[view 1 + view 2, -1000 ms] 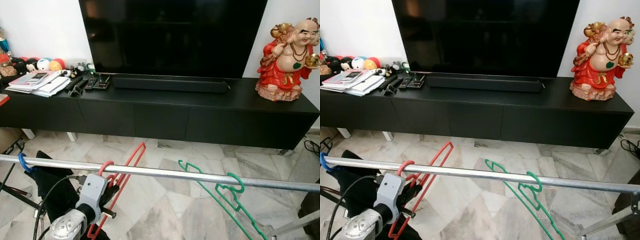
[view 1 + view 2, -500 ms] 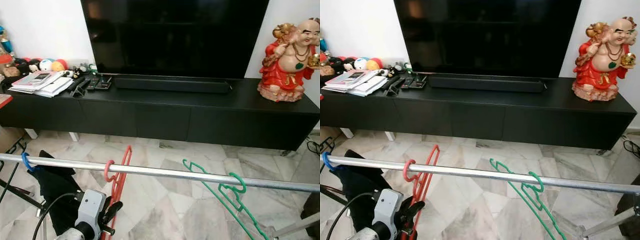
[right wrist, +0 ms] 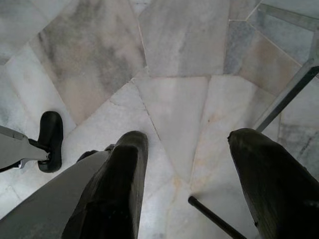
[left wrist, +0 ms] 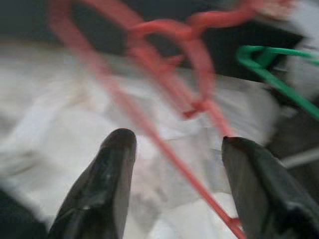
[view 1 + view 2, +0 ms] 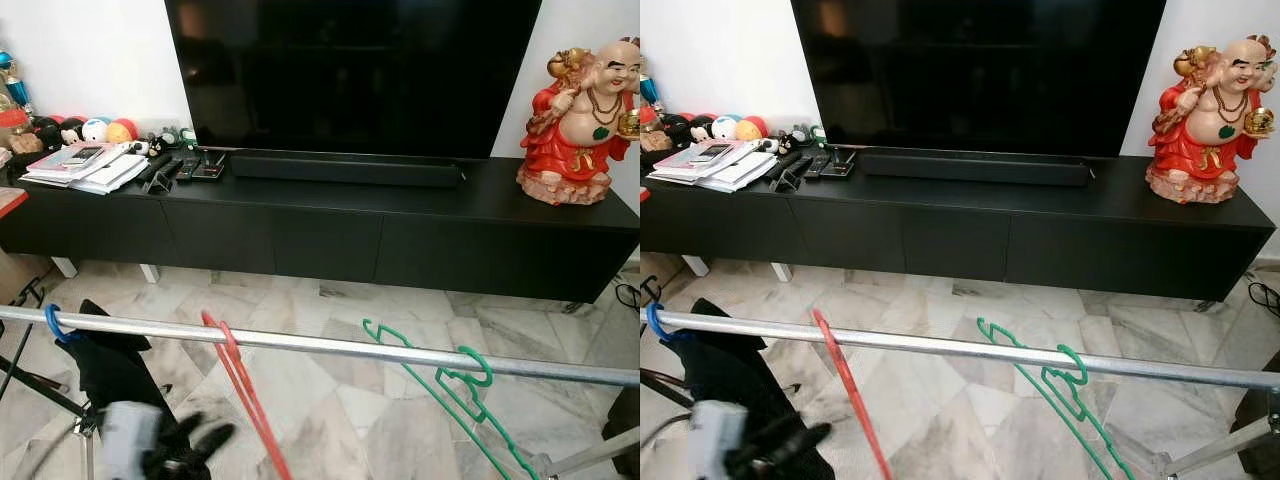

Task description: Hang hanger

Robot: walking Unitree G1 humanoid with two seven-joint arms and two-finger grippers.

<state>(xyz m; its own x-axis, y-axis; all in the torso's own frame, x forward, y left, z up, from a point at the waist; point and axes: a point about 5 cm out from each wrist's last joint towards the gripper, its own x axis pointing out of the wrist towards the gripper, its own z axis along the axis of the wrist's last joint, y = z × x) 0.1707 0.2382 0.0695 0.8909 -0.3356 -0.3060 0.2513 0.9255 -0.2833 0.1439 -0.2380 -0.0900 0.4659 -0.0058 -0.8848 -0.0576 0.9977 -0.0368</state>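
The red hanger [image 5: 235,375] hangs by its hook on the metal rail [image 5: 330,345], at 9 o'clock of the green hanger [image 5: 450,385]. The left end effector [image 4: 172,191], blurred and fingers spread, holds nothing below the rail at 7 o'clock. The right end effector [image 3: 187,186] points at the marble floor [image 3: 174,74], fingers spread.

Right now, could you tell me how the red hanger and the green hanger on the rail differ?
The red hanger hangs nearer the robot's left; the green hanger hangs nearer its right. The red hanger looks blurred, perhaps swinging, while the green hanger looks sharp. The left hand is open close by the red hanger, with its fingers apart and not gripping it; no hand is near the green hanger. Both hook over the same metal rail and slant the same way.
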